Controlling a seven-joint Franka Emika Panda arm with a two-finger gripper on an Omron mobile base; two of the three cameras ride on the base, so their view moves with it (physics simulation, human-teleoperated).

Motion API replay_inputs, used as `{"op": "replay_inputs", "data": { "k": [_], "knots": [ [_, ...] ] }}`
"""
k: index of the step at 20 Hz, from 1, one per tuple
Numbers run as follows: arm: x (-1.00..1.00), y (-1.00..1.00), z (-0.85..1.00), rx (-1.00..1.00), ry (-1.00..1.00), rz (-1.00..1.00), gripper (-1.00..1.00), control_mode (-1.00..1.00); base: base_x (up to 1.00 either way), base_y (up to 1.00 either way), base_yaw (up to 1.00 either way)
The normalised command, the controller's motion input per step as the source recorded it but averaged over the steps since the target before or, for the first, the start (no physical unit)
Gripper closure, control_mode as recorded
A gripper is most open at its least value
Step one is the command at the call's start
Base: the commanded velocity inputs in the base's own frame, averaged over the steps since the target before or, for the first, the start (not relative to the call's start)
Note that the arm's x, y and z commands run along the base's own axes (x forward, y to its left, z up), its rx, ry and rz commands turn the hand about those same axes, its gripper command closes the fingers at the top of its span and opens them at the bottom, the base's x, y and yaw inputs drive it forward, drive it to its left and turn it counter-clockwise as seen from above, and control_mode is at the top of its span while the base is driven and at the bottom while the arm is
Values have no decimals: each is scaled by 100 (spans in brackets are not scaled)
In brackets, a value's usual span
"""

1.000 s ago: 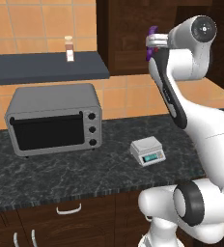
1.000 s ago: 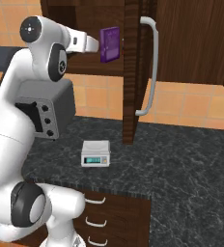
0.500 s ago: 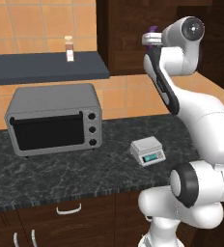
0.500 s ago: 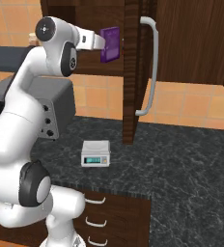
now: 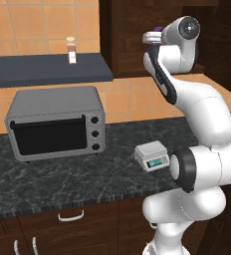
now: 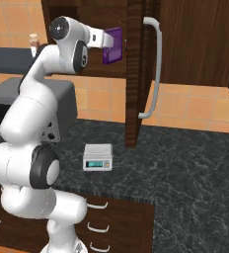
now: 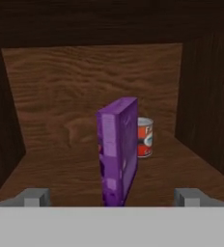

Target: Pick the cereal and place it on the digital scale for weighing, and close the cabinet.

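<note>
The cereal [image 7: 118, 149], a flat purple box, stands upright on the shelf of the open cabinet [image 7: 85, 82], its narrow edge facing me. My gripper [image 7: 111, 197] is open, with its fingertips [image 7: 34, 196] spread wide on either side of the box and not touching it. From the right base view my gripper [image 6: 100, 38] reaches level toward the cereal [image 6: 112, 44] at the cabinet opening. The cabinet door [image 6: 135, 74] stands open, edge-on, with its silver bar handle [image 6: 155, 69]. The digital scale [image 6: 97, 157] sits on the counter below, also visible as the scale [image 5: 151, 155] beside my arm.
A red and dark can [image 7: 145, 137] stands just behind and right of the cereal. A big grey toaster oven [image 5: 55, 124] fills the counter's left side. A small bottle [image 5: 71, 51] stands on the dark shelf above it. Drawers [image 6: 99, 217] run under the counter.
My arm's upper joints have swung a little toward the cabinet, and the hand has edged closer to the cereal. The box, scale and door have not moved.
</note>
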Motion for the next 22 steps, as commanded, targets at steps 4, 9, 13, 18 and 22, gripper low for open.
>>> {"op": "replay_inputs", "data": {
  "k": [4,9,13,18,22],
  "knots": [
    [50,-16,0,0,0,0,-100,-100,0,0,0],
    [46,-1,0,0,0,0,-100,-100,0,0,0],
    [41,-2,0,0,0,0,-100,-100,0,0,0],
    [47,0,0,0,0,0,-100,-100,0,0,0],
    [35,-12,0,0,0,0,-100,-100,0,0,0]
  ]
}}
